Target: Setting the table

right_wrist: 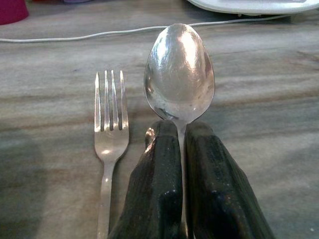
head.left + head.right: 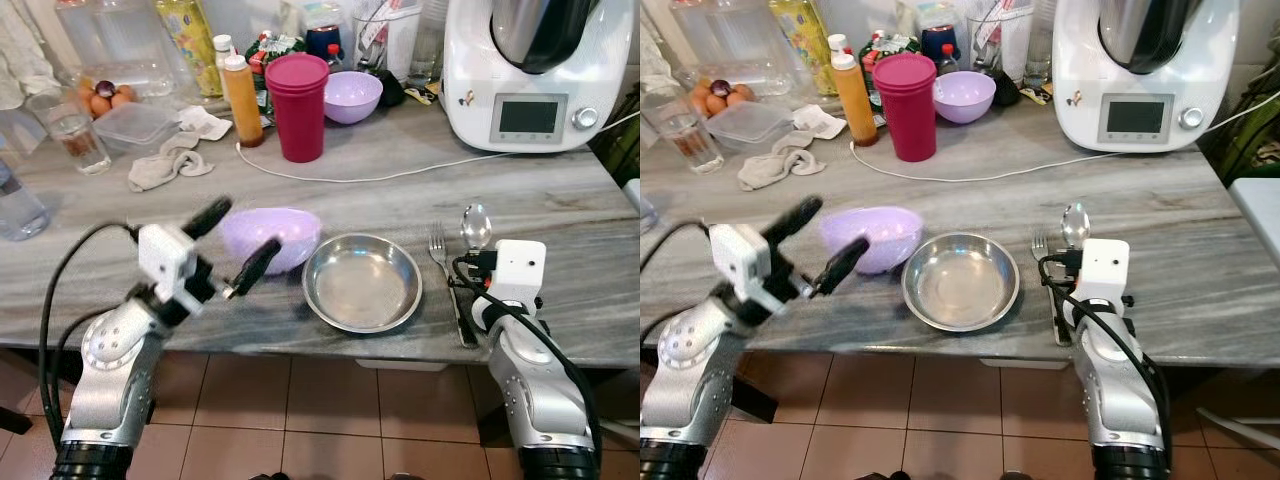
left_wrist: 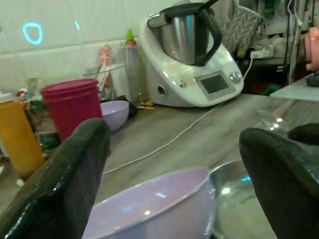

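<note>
The right gripper (image 1: 180, 149) pinches the spoon (image 1: 179, 72) handle; its bowl points away toward the wall, parallel beside the fork (image 1: 110, 124), seemingly touching the counter (image 2: 560, 200). The left gripper (image 2: 240, 240) is spread at the purple bowl (image 2: 275, 235).

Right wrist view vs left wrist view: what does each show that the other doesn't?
Right wrist alone: the right gripper shut on the spoon, with the fork lying beside it. Left wrist alone: the left gripper open over the lilac bowl, plus the red cups and the white appliance. Both: the grey counter and the white cable.
</note>
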`<state>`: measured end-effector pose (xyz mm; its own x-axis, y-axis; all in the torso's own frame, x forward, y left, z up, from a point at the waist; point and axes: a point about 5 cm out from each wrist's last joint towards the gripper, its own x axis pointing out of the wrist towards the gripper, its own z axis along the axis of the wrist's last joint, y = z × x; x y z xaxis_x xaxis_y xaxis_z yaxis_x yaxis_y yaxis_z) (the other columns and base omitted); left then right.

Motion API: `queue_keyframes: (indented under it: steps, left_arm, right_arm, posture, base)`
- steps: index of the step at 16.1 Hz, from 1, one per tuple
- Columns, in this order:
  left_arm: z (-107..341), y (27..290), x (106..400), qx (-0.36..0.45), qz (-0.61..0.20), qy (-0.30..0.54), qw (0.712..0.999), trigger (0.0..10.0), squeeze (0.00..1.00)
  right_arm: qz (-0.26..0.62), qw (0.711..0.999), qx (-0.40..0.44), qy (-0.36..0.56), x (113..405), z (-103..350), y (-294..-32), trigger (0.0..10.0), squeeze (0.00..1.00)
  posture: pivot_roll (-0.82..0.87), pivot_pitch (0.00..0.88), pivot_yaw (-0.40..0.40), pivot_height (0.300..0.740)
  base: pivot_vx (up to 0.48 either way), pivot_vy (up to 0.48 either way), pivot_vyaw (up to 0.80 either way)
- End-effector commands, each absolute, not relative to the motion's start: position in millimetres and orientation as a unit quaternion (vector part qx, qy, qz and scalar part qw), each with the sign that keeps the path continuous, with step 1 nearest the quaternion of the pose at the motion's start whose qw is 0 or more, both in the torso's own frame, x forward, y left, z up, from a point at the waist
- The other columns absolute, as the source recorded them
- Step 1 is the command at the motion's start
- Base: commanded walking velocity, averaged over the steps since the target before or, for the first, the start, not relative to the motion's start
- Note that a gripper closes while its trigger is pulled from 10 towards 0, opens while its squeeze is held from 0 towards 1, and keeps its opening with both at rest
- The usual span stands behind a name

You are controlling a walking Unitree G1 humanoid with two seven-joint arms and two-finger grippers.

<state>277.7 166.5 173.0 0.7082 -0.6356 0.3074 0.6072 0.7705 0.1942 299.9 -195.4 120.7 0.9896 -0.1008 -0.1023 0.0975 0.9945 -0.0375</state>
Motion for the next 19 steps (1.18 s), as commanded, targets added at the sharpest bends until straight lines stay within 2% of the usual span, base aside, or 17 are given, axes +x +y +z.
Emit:
queue_keyframes:
  steps: [1,9,16,19]
  left_arm:
    - [176,164,276,0.04,-0.333,-0.175,0.926,10.0,0.0]
    - [175,163,267,0.017,-0.291,-0.138,0.947,10.0,0.0]
    - [142,225,268,-0.009,-0.176,-0.059,0.983,10.0,0.0]
    - [142,211,268,-0.014,-0.184,-0.064,0.981,10.0,0.0]
  right_arm:
    - [-0.047,0.997,-0.015,0.052,301,120,-193,10.0,0.0]
    - [-0.041,0.998,-0.016,0.053,301,117,-188,10.0,0.0]
    - [-0.03,0.998,-0.006,0.055,297,111,-180,10.0,0.0]
    - [-0.013,0.999,-0.004,0.034,297,118,-172,10.0,0.0]
  posture:
    - [-0.21,0.108,0.064,0.74]
    - [-0.2,0.111,0.058,0.74]
    - [-0.18,0.116,0.057,0.74]
    - [-0.18,0.115,0.056,0.74]
  base:
    - [0.0,0.0,0.0]
    - [0.0,0.0,0.0]
    - [0.0,0.0,0.0]
    - [0.0,0.0,0.0]
